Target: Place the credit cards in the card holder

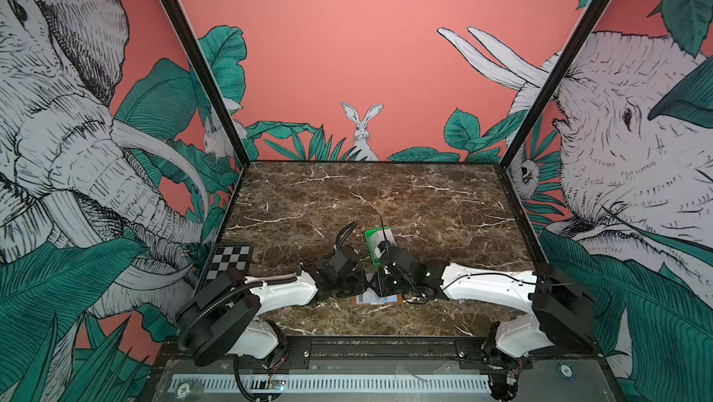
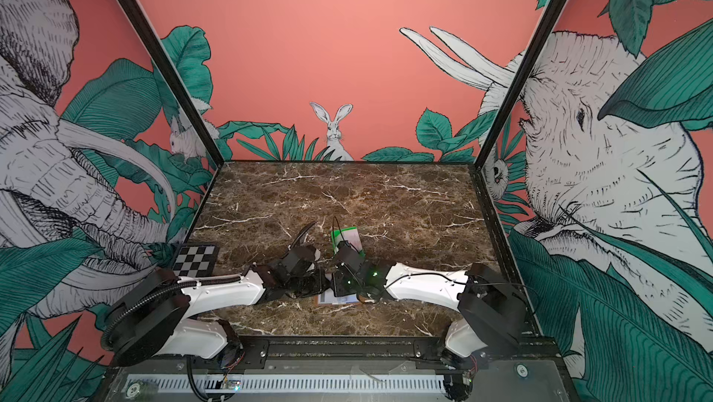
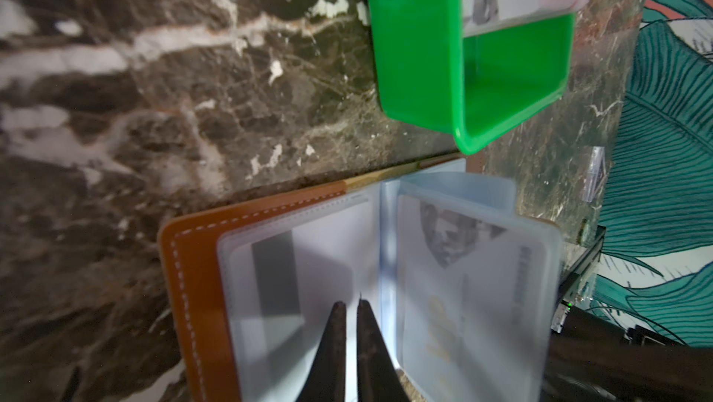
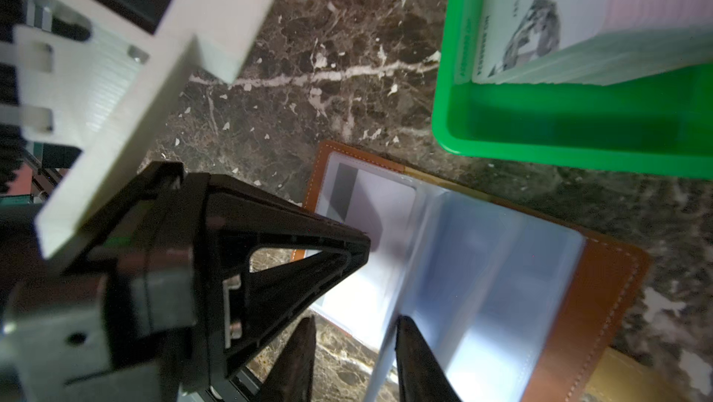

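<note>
The tan card holder [image 3: 189, 265] lies open on the marble between both arms, also seen in both top views [image 1: 380, 299] [image 2: 335, 299] and the right wrist view [image 4: 602, 303]. A credit card with a grey stripe [image 3: 276, 276] sits in its left clear sleeve and a printed card [image 3: 463, 276] in a right sleeve. More credit cards [image 4: 578, 14] are stacked in the green tray [image 4: 540, 138]. My left gripper [image 3: 349, 305] is shut, its tips over the left sleeve. My right gripper [image 4: 355, 326] is open, a raised sleeve edge standing between its fingers.
The green tray [image 1: 372, 238] stands just behind the card holder, nearly touching it. A checkerboard plate [image 1: 230, 261] lies at the table's left edge. Both gripper bodies crowd together over the card holder. Patterned walls enclose the table on three sides.
</note>
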